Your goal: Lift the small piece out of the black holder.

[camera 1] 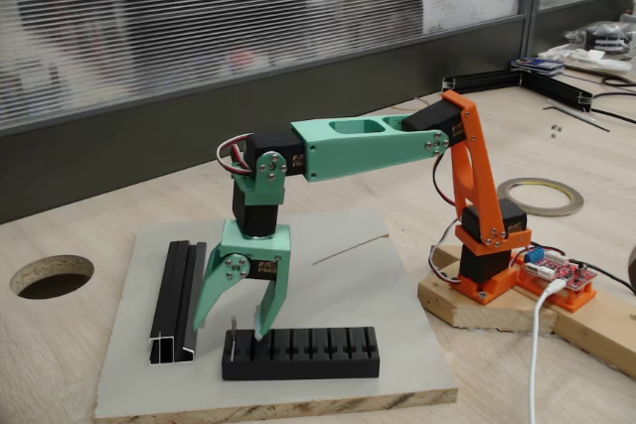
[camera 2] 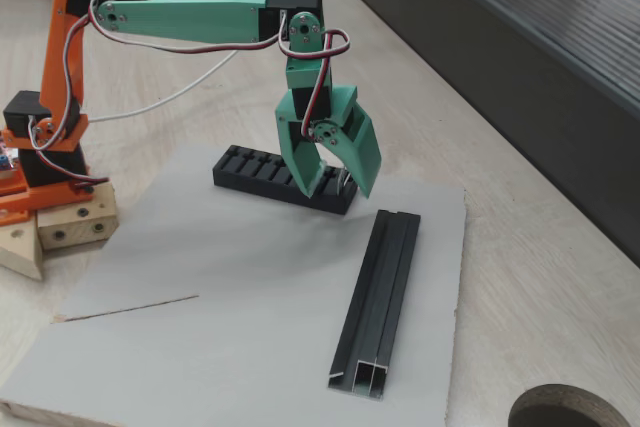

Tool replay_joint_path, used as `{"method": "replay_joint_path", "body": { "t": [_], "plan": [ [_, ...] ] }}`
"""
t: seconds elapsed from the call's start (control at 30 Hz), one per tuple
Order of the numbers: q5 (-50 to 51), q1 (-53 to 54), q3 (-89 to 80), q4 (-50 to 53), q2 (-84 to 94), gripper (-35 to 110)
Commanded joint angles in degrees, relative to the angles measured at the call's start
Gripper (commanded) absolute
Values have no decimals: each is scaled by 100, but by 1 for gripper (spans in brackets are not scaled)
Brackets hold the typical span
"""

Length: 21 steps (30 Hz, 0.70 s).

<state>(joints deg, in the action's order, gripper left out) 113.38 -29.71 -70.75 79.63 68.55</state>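
In a fixed view we see the green gripper [camera 1: 247, 329] pointed straight down over the left end of the black holder [camera 1: 300, 353], its two fingers spread wide and closed on nothing. The small piece [camera 1: 234, 339], a thin grey pin, stands upright at that same left end, and we read this upright seating as the reason for the vertical approach: a pin held in a slot comes out cleanly only along its own axis. The pin sits in the gap between the two fingers, a little nearer the right-hand one, and we cannot tell whether either finger touches it. The holder lies along the front edge of the grey board [camera 1: 358, 290], with the long black channel rail [camera 1: 177, 303] just to its left and a thin wire [camera 1: 350, 248] lying well apart, behind the arm.

In the other fixed view the gripper [camera 2: 342, 187] hangs over the right end of the holder [camera 2: 283, 178], again open, with the wider finger toward the camera. Here the pin [camera 2: 347, 179] shows only as a faint sliver between the fingers. The rail [camera 2: 381, 299] runs toward the camera, clear of the fingers' path. We judge the step in hand to be lining up before closing; the risk is that so thin a pin slips or tilts if the fingers meet it off-centre.
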Motion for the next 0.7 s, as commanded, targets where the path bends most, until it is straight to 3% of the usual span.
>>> {"method": "replay_joint_path", "body": {
  "t": [0.0,0.67],
  "plan": [
    [62,-97,149,53,53,53],
    [70,167,149,44,53,50]
  ]
}}
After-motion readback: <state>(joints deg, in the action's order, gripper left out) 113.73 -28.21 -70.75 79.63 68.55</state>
